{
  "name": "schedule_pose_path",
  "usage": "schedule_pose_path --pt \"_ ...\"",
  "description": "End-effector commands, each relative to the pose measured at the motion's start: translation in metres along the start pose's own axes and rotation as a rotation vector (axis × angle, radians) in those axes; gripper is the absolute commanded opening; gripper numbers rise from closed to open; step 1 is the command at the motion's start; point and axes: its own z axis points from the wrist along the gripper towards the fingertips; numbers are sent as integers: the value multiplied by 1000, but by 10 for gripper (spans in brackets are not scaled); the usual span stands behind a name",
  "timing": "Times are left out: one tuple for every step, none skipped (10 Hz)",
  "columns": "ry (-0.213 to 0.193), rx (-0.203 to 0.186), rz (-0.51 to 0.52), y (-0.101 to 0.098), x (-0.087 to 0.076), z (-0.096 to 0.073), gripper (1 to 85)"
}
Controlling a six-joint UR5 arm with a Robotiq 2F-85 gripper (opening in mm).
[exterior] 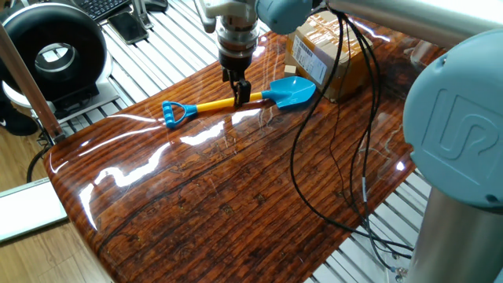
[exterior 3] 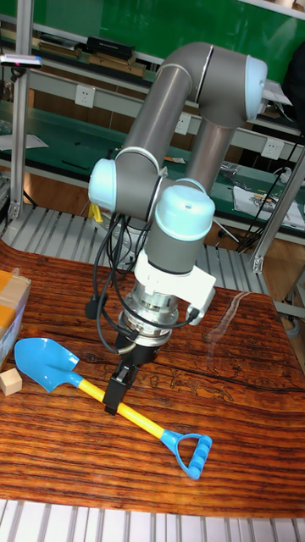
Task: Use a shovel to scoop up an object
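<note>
The shovel (exterior: 292,91) lies flat on the wooden table (exterior: 236,196), its blue blade toward the cardboard box and its blue D-handle (exterior: 173,113) pointing left. In the tall fixed view the shovel (exterior 3: 47,364) has its blade at the left. My gripper (exterior: 241,94) comes straight down onto the yellow shaft just behind the blade, and its dark fingers (exterior 3: 113,396) are closed around the shaft. The object, a tiny tan cube (exterior 3: 10,383), rests on the table just beside the blade. In the fixed view the cube (exterior: 290,71) is barely visible by the blade's far edge.
A large brown taped cardboard box (exterior: 324,49) stands right behind the blade. Black cables (exterior: 330,157) hang from the arm across the table's right half. A black ring-shaped device (exterior: 53,52) sits off the table at left. The arm's base (exterior: 460,149) fills the right edge.
</note>
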Motion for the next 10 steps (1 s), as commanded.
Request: schedule_pose_path --pt "-11 -17 29 5 -5 3 793" --pt "-15 -24 45 7 -9 4 793" --pt "-10 -20 60 6 -11 8 790" --pt "-5 -33 73 8 -8 12 777" --pt "8 -28 72 6 -2 13 760" --pt "16 -38 71 7 4 13 753" --pt "0 -71 68 12 4 14 753" --pt "-12 -85 71 19 0 15 777" --pt "-21 -91 78 22 -3 15 777" --pt "-32 -104 82 25 -7 14 773"
